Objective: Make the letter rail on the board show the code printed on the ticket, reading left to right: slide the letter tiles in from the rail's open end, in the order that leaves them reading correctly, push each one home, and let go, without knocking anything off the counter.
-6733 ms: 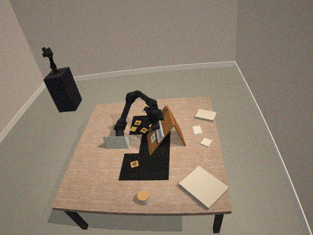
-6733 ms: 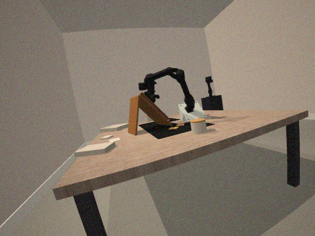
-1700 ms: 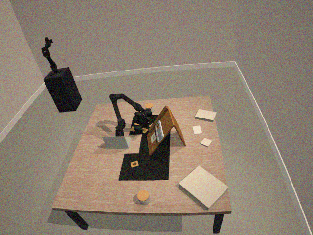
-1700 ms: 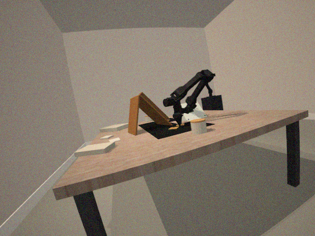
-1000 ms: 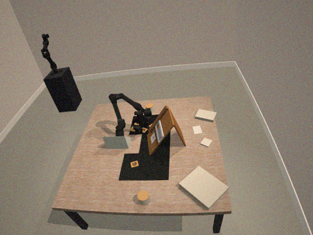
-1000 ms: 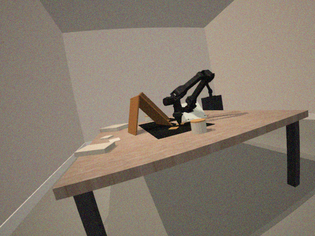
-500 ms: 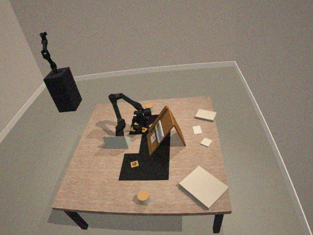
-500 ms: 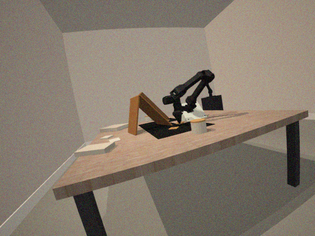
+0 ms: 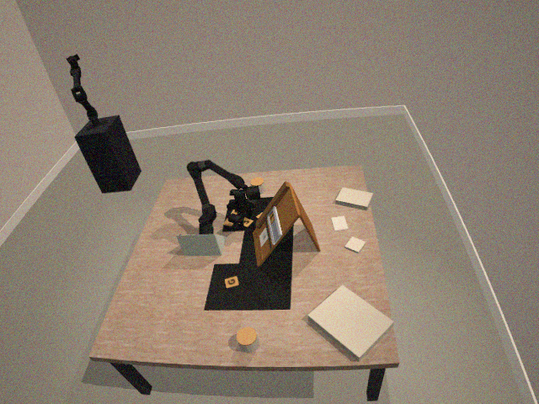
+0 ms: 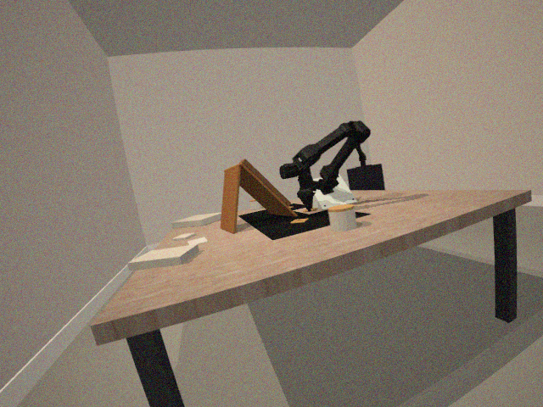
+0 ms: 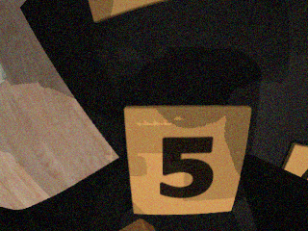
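Pale walls and a grey-green floor surround your wood-topped table (image 9: 173, 321) (image 10: 210, 267), which stands on black legs. Seen from the top view, your gripper (image 9: 243, 213) (image 10: 308, 204) is down over the black mat (image 9: 265, 287) (image 10: 271, 227), on the part toward the table's far edge. Its fingers are closed on the tile marked 5 (image 11: 188, 161), which faces the wrist view with its figure upright. You have further tiles around it on that part of the mat; the wrist view cuts one off at its top edge and another at its right edge, so you cannot read them there.

Nearer the table's front edge, the G tile (image 9: 232, 281) (image 10: 299, 220) lies flat and apart from the others, on the mat's front-left section. Between the two groups leans the brown board (image 9: 287, 209) (image 10: 263, 188), propped like a tent. Its sloping face carries a white ticket (image 9: 264, 237) and, beside it, a pale rail (image 9: 274, 225); both are too small for you to read the code or any letters.

Toward the front edge stands a white canister with an orange top (image 9: 247, 337) (image 10: 343, 219). By the front-right corner you have a large cream slab (image 9: 350, 321) (image 10: 164, 256), while a smaller cream block sits near the far-right corner. Two small cream pieces lie between them, along the right edge.
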Available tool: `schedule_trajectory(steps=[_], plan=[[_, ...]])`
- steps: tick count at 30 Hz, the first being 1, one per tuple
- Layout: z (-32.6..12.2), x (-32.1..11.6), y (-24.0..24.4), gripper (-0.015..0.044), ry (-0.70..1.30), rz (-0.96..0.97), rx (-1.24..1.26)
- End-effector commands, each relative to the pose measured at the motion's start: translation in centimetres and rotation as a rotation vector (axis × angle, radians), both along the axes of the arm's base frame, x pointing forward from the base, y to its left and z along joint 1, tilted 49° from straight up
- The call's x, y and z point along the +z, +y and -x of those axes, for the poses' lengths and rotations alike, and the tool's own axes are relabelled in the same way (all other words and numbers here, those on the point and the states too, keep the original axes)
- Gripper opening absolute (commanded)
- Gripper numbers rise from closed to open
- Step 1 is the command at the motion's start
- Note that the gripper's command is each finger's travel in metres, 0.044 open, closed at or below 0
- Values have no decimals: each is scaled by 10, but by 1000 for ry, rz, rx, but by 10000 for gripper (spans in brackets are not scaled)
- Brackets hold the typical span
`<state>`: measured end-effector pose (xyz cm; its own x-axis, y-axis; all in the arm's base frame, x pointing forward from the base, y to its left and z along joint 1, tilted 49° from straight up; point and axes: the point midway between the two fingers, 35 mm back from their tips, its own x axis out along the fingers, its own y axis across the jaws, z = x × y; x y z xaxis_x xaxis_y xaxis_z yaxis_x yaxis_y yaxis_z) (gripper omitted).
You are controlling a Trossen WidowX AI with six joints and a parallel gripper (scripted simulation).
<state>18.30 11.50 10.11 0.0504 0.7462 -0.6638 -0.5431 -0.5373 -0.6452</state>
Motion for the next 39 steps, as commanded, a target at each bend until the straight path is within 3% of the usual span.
schedule_trajectory(steps=[1,29,39], plan=[[0,3,-2,0,-5,-4,1],[18,2,20,0,15,68,112],[-5,7,16,0,8,88,14]])
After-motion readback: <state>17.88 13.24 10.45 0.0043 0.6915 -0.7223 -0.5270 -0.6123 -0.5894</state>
